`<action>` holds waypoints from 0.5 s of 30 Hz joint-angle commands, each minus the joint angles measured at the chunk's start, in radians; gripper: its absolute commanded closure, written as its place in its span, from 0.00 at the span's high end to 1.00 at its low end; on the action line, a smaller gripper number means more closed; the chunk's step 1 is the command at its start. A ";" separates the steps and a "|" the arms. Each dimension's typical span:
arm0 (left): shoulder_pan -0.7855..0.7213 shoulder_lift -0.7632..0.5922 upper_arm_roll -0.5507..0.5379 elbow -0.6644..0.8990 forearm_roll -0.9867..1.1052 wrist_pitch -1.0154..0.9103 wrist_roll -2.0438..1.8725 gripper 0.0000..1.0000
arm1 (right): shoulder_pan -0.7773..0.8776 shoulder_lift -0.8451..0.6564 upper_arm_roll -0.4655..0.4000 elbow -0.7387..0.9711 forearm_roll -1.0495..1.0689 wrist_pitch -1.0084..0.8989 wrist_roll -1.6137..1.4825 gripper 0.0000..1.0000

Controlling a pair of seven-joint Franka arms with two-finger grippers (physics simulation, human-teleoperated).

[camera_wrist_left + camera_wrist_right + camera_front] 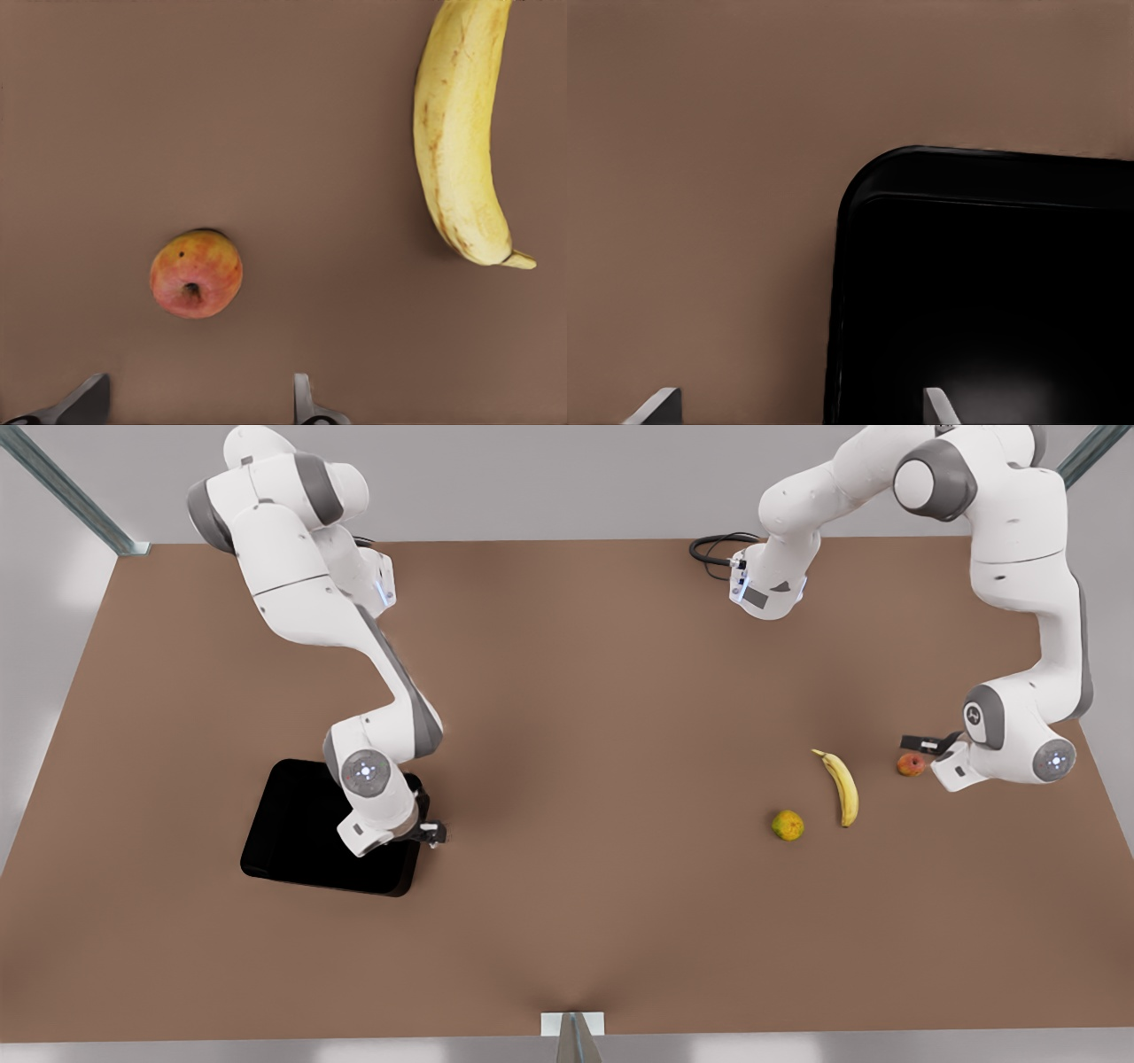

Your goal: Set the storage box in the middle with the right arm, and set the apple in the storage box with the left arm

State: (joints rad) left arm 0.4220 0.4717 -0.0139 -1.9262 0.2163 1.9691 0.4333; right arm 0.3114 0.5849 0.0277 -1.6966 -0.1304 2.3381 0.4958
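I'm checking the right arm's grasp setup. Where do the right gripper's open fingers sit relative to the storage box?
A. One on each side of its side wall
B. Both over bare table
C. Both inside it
A: the right gripper is open, one finger over the table, one over the storage box.

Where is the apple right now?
The apple lies on the table at the front view's right, between the banana and the open left claw, untouched.

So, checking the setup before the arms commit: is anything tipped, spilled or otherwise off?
Nothing stands out. The storage box lies flat, the right gripper open astride its wall. The apple, banana and yellow-green fruit rest apart; the left gripper hovers open by the apple.
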 commanded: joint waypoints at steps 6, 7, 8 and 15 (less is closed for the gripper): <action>-0.012 0.027 -0.001 0.001 -0.006 0.019 -0.136 0.98 | -0.009 0.064 0.000 -0.002 0.000 0.043 0.000 1.00; -0.011 0.036 -0.001 -0.002 -0.005 0.039 -0.136 0.98 | -0.008 0.075 0.000 -0.002 0.002 0.044 0.000 1.00; -0.011 0.044 -0.001 0.001 -0.003 0.040 -0.134 0.99 | -0.005 0.072 0.001 0.000 0.002 0.040 0.001 1.00; -0.002 0.091 -0.001 0.015 0.011 0.080 -0.120 0.98 | -0.009 0.067 0.000 0.003 0.006 0.029 0.001 0.25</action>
State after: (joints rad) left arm 0.4182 0.5652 -0.0153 -1.9113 0.2248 2.0515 0.3129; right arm 0.3022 0.6520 0.0276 -1.6935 -0.1221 2.3669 0.4971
